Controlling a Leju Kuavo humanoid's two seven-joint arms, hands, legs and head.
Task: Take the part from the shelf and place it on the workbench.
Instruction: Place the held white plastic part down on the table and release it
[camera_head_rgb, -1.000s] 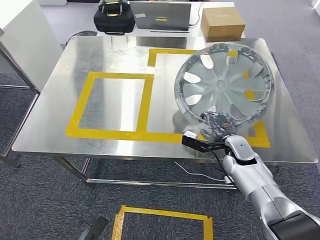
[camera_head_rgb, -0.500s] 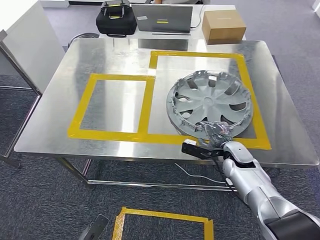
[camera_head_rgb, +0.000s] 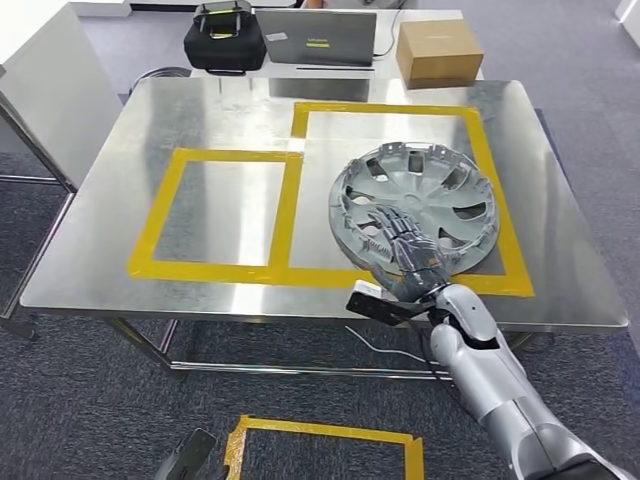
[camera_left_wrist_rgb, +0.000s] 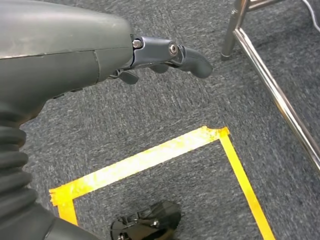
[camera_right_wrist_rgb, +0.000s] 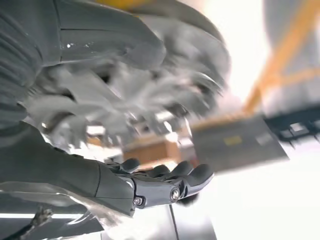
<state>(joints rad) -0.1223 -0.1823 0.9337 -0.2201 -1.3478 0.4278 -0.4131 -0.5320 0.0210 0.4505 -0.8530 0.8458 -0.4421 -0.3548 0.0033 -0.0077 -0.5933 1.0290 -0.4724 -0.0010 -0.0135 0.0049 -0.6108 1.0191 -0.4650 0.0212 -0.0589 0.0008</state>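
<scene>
The part is a silver wheel cover (camera_head_rgb: 430, 195). It lies flat on the steel workbench (camera_head_rgb: 226, 110), inside the right-hand yellow tape square. My right hand (camera_head_rgb: 400, 250) reaches over the bench's near edge, its fingers stretched out and spread across the cover's near rim, gripping nothing. The right wrist view shows the blurred wheel cover (camera_right_wrist_rgb: 151, 100) close to the hand's (camera_right_wrist_rgb: 162, 185) straightened fingers. My left hand (camera_left_wrist_rgb: 166, 52) hangs empty above the grey carpet, fingers loosely extended.
A second yellow tape square (camera_head_rgb: 219, 210) marks the bench's left half. Behind the bench are a black bag (camera_head_rgb: 225, 40), a laptop (camera_head_rgb: 317, 37) and a cardboard box (camera_head_rgb: 439, 50). A white panel (camera_head_rgb: 45, 90) stands at the left. Yellow tape (camera_head_rgb: 324, 440) marks the floor.
The wheel cover went from tilted up on its rim to lying flat in the right square. My right hand let go of the near rim and spread its fingers over it.
</scene>
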